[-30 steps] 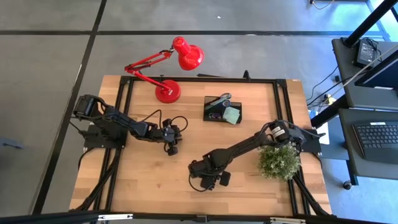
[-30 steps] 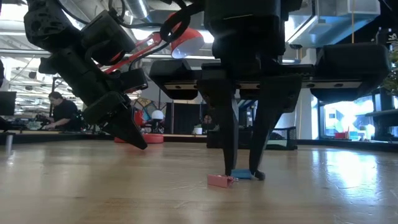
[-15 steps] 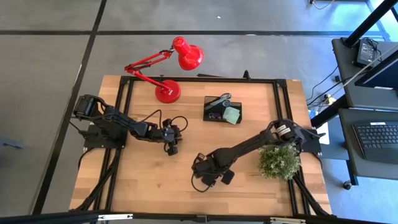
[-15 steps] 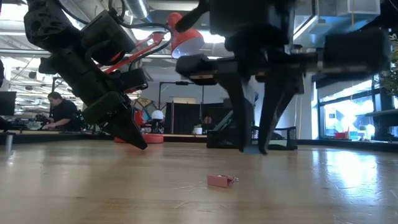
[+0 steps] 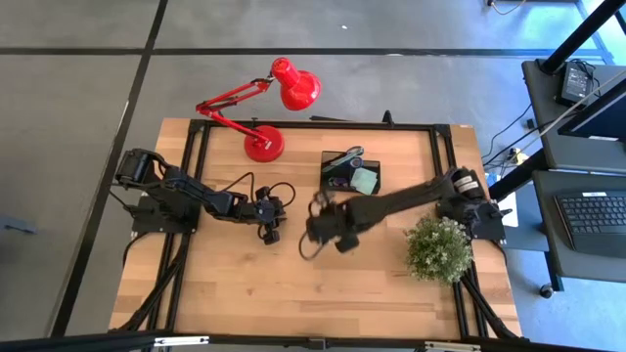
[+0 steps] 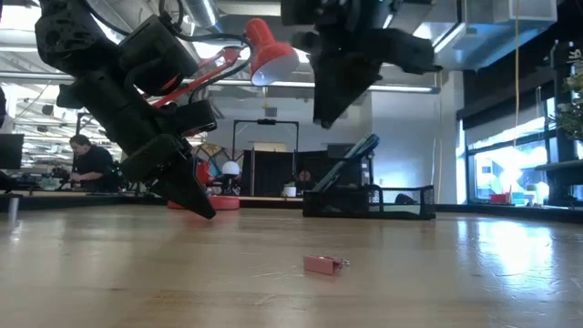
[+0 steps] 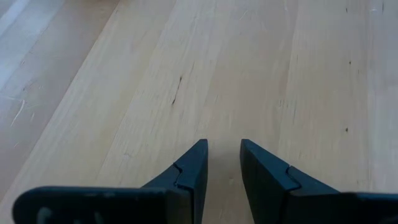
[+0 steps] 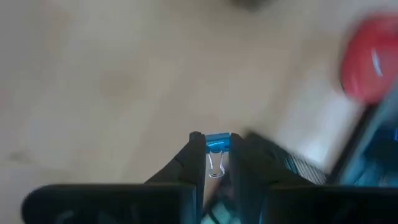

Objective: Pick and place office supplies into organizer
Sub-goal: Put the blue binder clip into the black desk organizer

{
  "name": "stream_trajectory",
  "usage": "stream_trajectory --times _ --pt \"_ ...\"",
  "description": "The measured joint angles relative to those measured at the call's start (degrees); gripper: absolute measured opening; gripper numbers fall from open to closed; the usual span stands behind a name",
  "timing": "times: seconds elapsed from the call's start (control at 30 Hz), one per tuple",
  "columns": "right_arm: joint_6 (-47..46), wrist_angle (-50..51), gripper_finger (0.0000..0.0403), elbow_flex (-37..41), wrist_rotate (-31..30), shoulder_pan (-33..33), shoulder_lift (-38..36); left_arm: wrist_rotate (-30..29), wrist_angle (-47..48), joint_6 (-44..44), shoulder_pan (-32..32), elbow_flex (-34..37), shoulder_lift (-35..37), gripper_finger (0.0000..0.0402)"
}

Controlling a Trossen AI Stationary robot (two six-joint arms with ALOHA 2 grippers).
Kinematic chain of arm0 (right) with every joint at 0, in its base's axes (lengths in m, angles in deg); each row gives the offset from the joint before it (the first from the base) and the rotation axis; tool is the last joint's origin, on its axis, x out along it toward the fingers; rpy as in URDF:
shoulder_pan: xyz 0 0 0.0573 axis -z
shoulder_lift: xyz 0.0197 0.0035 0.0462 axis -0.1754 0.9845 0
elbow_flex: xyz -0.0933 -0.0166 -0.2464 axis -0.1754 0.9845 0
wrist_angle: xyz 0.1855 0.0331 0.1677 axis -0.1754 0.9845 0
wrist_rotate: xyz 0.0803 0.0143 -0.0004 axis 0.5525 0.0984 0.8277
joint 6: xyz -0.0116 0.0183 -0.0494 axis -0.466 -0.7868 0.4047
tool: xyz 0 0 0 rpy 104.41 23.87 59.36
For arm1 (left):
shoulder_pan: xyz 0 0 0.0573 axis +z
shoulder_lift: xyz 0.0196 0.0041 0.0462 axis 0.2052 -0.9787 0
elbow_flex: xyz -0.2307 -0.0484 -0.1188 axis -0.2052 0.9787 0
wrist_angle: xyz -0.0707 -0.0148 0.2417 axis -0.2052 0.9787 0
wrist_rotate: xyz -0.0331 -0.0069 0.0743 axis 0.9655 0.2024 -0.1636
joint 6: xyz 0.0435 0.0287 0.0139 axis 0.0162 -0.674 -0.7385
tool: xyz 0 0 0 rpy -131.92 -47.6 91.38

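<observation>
Right pincer (image 8: 216, 155) pinches one blue binder clip (image 8: 217, 144); one pink clip (image 6: 322, 265) lies on the table (image 6: 137, 273).

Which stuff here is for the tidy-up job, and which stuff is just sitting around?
For the job: black organizer; blue binder clip pinched in the right end effector; pink clip lying on the table.

Just sitting around: red lamp; green plant; idle left end effector.

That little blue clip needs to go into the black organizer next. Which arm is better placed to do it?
The right one. The right gripper already pinches the blue clip and hangs close to the organizer. The left gripper holds nothing and sits farther away over bare table.
</observation>
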Motion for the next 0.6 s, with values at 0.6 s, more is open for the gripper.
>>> stream_trajectory --times 0.6 --pt "-1.8 -13.2 0.0061 14.1 -0.6 20.1 -0.5 0.0 0.0 0.0 0.0 0.0 0.0 0.0088"
